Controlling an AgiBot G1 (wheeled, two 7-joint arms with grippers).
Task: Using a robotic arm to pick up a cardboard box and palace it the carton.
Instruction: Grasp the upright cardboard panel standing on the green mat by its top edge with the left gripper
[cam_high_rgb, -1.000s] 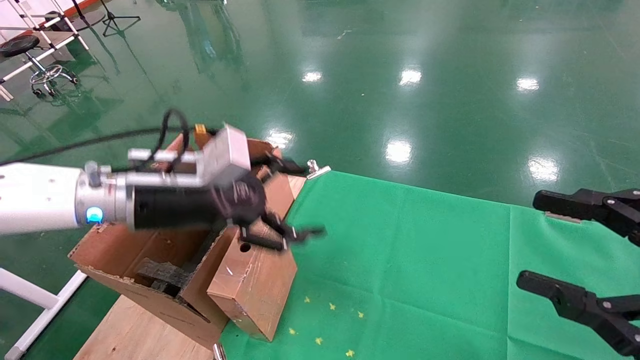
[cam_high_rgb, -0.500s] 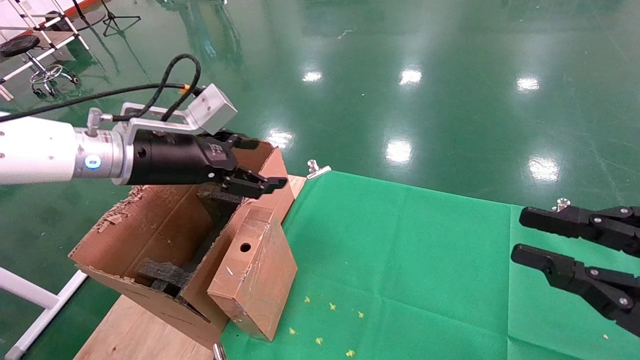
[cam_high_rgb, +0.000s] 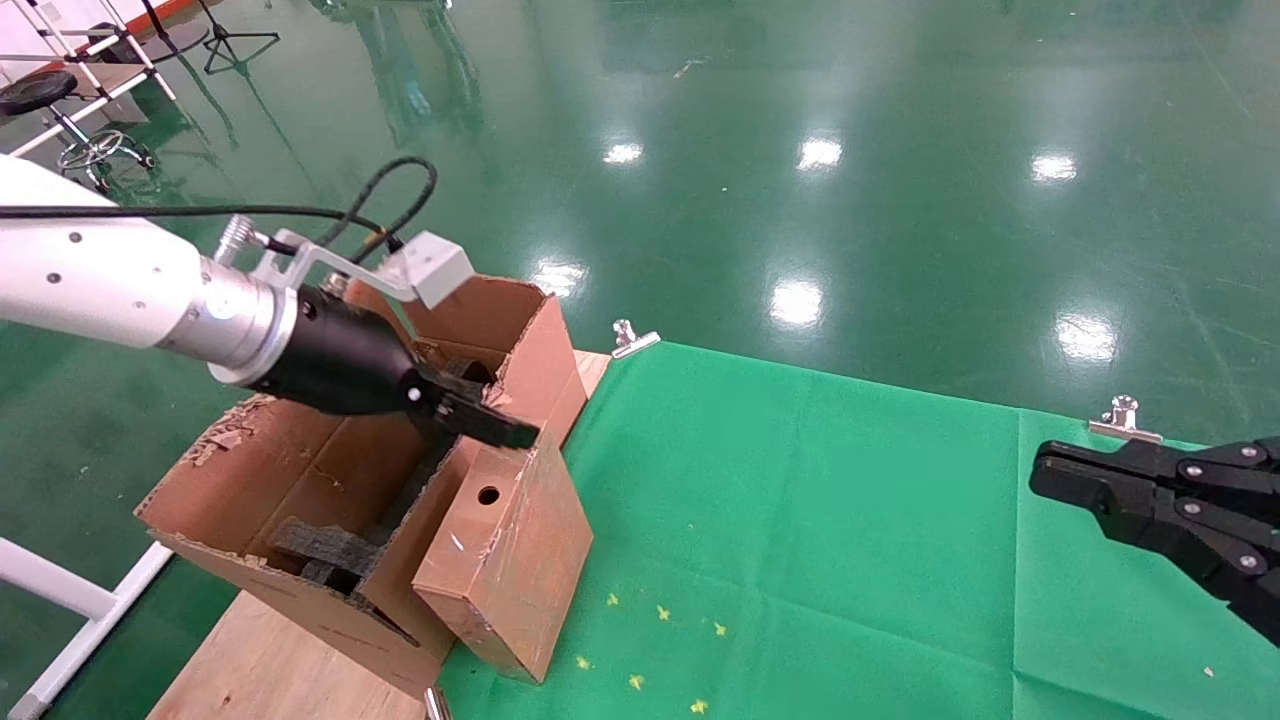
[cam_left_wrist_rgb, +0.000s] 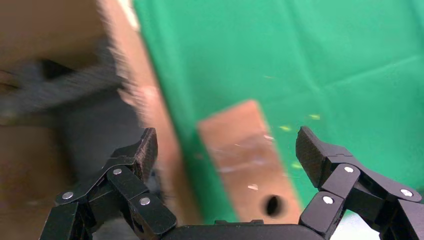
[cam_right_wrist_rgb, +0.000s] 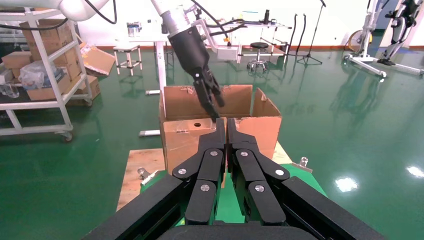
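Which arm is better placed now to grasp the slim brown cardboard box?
Left: its open pincer hangs right above the slim brown cardboard box; the right pincer is shut, far across the green cloth.

The cardboard box (cam_high_rgb: 505, 570) stands beside the carton (cam_high_rgb: 300, 480), blocking its 3 o'clock wall. Black foam blocks (cam_high_rgb: 325, 550) crowd the carton's inside. The left hand (cam_high_rgb: 495, 415), jaws spread, hangs over the box's top. From 12 to 5 o'clock of the box, the green worktop (cam_high_rgb: 800, 520) lies open.

The left arm (cam_high_rgb: 100, 285) is white with a silver wrist, black cable and grey camera box (cam_high_rgb: 432, 268); both tools are black linkages with silver rivets.
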